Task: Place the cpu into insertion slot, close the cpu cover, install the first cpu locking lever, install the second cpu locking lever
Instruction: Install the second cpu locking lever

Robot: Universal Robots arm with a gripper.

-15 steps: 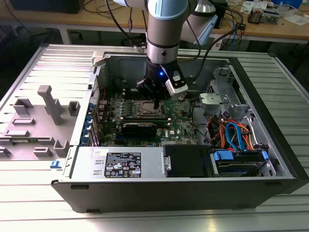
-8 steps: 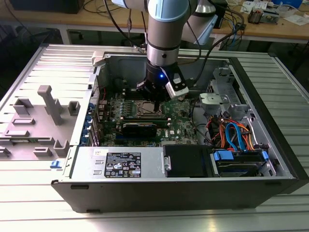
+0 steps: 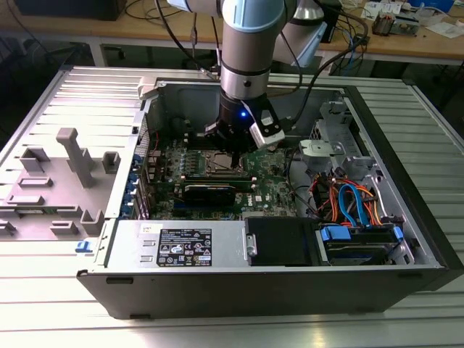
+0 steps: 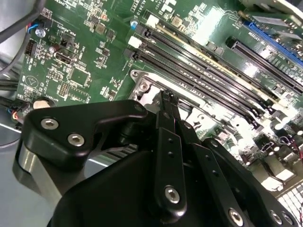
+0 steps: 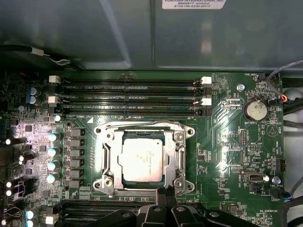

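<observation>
The cpu (image 5: pixel 142 161) is lying flat in the insertion slot (image 5: pixel 108 156), its silver top showing through the window of the cpu cover (image 5: pixel 180 158), which is looking closed down around it, so the seating and cover steps are appearing done. The gripper (image 5: pixel 163 193) is sitting at the slot's edge nearest the lower memory slots (image 5: pixel 109 206); in the second wrist view its fingertips (image 4: pixel 166 100) are pressed together, tips touching the metal frame, and nothing can be seen pinched between them, though a thin lever wire could be hiding there. In the exterior view the arm (image 3: pixel 245 58) is reaching straight down into the open case (image 3: pixel 406 217), the gripper (image 3: pixel 229 148) low over the board (image 3: pixel 275 190). My judgement of the risk: the tips are working right beside the frame, so a slip off a springy locking lever could be sending them skidding onto the board's small parts or the capacitors (image 5: pixel 52 163) beside the socket; pressing with the cover not fully seated could be stressing the chip or the pins beneath. Around the socket, memory slots (image 5: pixel 132 97) are crowding one side and more slots the other, a coin battery (image 5: pixel 255 110) is sitting well apart, and cables (image 3: pixel 348 199) are bundling near the drive bay, clear of the work but narrowing the arm's room
</observation>
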